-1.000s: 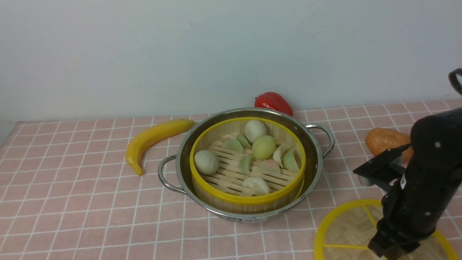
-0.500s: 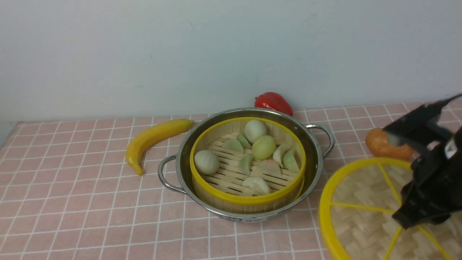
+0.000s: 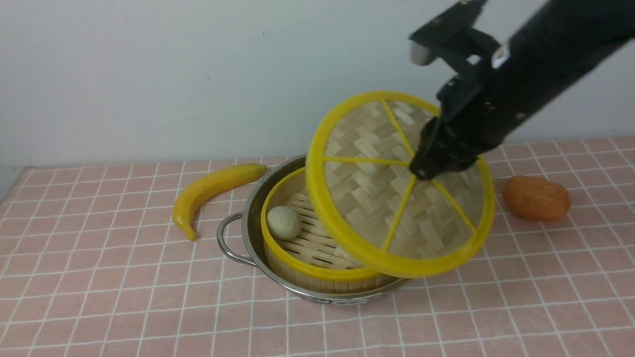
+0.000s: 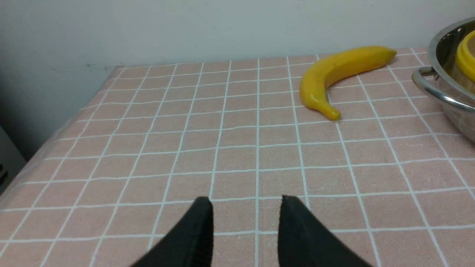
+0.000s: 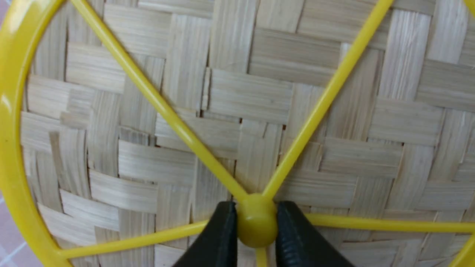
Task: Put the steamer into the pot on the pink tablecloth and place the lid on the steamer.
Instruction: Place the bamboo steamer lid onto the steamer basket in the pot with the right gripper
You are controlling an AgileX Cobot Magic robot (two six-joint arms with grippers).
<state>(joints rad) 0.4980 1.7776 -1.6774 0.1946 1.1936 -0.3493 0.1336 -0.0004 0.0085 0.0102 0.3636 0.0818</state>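
Front view: steamer [image 3: 276,246] sits inside the pot [image 3: 249,218] at frame centre, and the pot is on the pink tablecloth [image 3: 99,277]. First half of the task looks done.

The lid [image 3: 377,198] is up in the air, centre-right of frame, and tilted with its woven face toward the camera. It hides the right part of the steamer. Its low edge is near the steamer's front rim; I can't tell if they touch. My right gripper [image 3: 421,171] reaches in from the upper right onto the lid's hub.

Right wrist view: my jaws are clamped on the yellow knob [image 5: 256,220], one pad on each side.

Left wrist view: my left gripper [image 4: 246,203] has jaws apart and holds nothing, low over bare cloth, well away from the pot.

Left to do, as I judge it: level the lid, centre it over the steamer rim, lower it and let go.

One white bun [image 3: 284,222] shows on the slats at the basket's left; the rest is hidden by the lid. A banana [image 3: 208,191] lies left of the pot and an orange item [image 3: 536,198] at frame right, both apart from it.
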